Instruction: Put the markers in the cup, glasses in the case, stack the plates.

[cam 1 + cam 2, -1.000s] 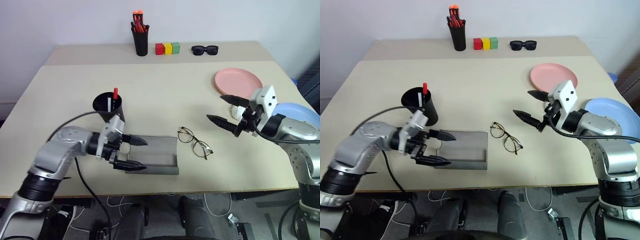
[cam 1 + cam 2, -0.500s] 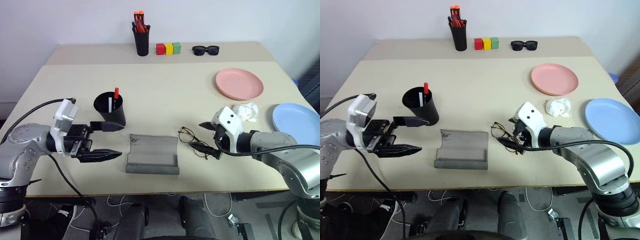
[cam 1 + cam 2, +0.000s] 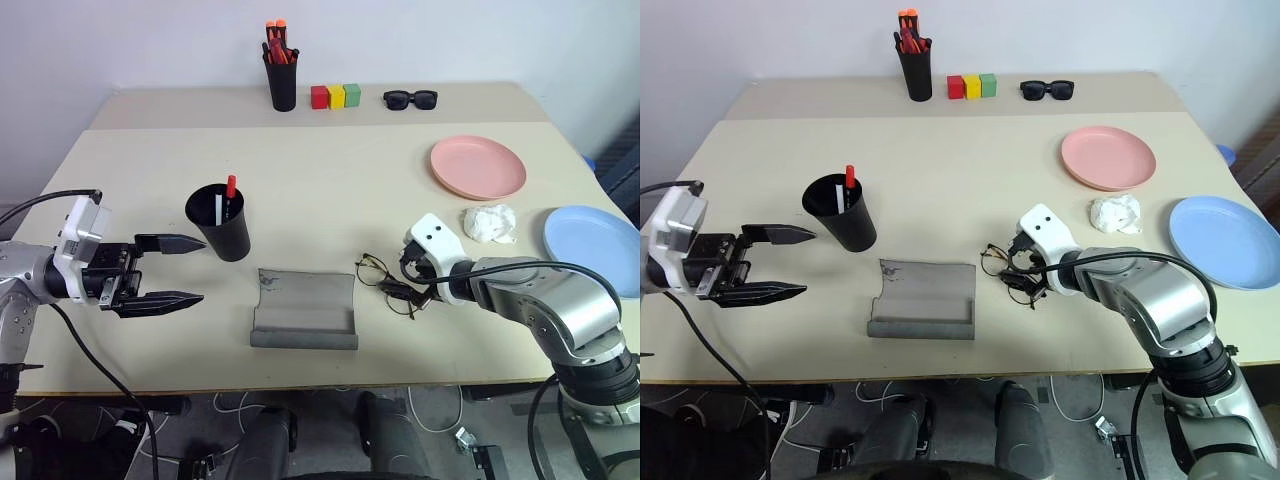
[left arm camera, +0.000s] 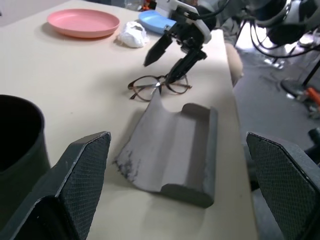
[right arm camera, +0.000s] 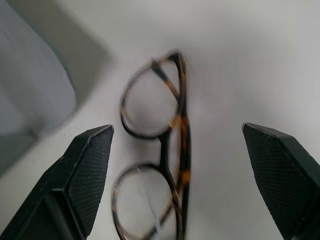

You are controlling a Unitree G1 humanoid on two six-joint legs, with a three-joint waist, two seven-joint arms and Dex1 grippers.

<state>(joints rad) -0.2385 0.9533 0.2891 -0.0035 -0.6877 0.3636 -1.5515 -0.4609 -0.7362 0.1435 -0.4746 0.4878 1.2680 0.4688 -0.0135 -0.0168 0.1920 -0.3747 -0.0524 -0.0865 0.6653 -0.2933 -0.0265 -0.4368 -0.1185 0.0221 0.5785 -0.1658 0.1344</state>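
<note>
**Right gripper drops onto the glasses; left arm pulls clear of the case**

You now have the right gripper down at the wire-framed glasses, its black fingers spread wide and straddling the frame, nothing pinched yet. A second ago that arm hung high near the pink plate, pointing across the table; it has since swung in and tipped downward, so the wrist camera looks straight onto the lenses. I judge this as the approach for the glasses-to-case step, with the close still to come.

Your left gripper has moved the other way. Earlier it sat right over the near end of the open grey case; now it hangs well off to the left, beside the black cup, jaws wide apart and empty. That leaves the case unobstructed, just left of the glasses.

The two markers already stand in the cup. The light blue plate lies apart from the pink one, unstacked, with a crumpled white wad between them. Cup, case, glasses and plates have not shifted.
</note>
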